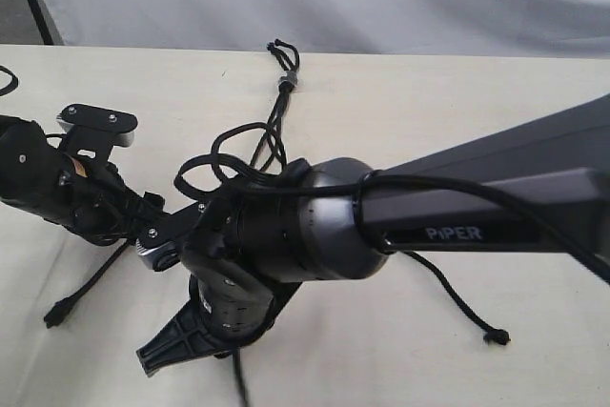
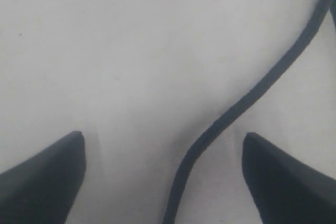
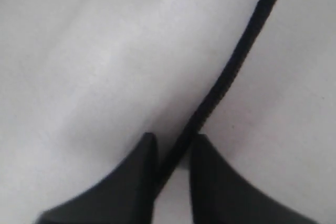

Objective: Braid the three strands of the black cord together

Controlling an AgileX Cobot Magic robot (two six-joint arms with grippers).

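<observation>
Right gripper [image 3: 173, 142] pinched on one strand [image 3: 231, 72], left gripper [image 2: 163, 133] spread wide, second strand [image 2: 252, 93] lying between its fingers

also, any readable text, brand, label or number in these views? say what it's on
"PiPER": white lettering on the side of the dark grey right arm, exterior view.
Nothing else in the exterior view can be read: no print shows on the cord or the table.
Left wrist view: no text.
Right wrist view: no text.
</observation>
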